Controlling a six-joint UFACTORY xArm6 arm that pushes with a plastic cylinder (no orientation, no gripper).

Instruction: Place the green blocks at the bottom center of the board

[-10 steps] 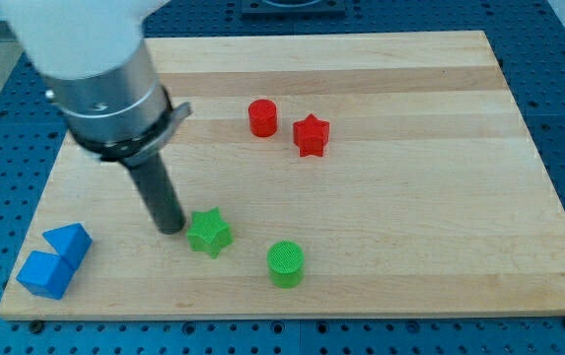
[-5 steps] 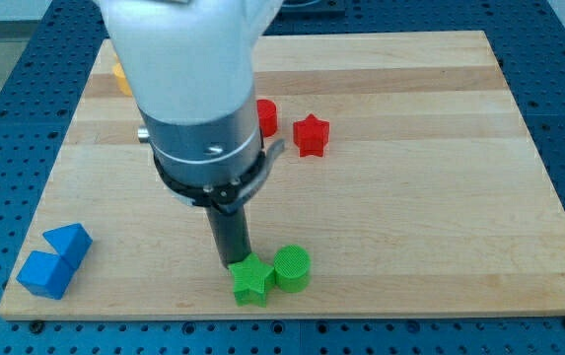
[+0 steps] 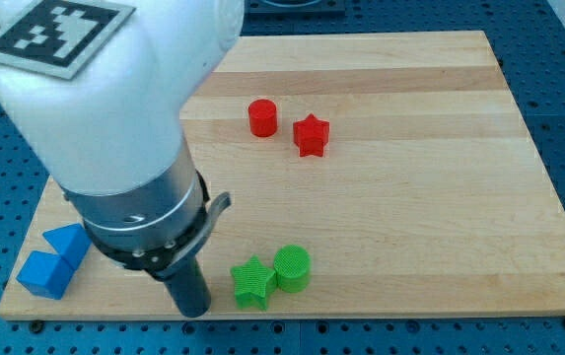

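Tool: my tip (image 3: 194, 310) is a bare rod holding nothing, near the surface's (image 3: 440, 237) bottom edge, just left of the green star (image 3: 251, 283).
Green blocks: star touches green cylinder (image 3: 292, 268), bottom centre.

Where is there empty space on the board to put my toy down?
The view's right side of the board is bare, right of the red star and green cylinder. The bottom left is crowded: my tip, green star, blue blocks.
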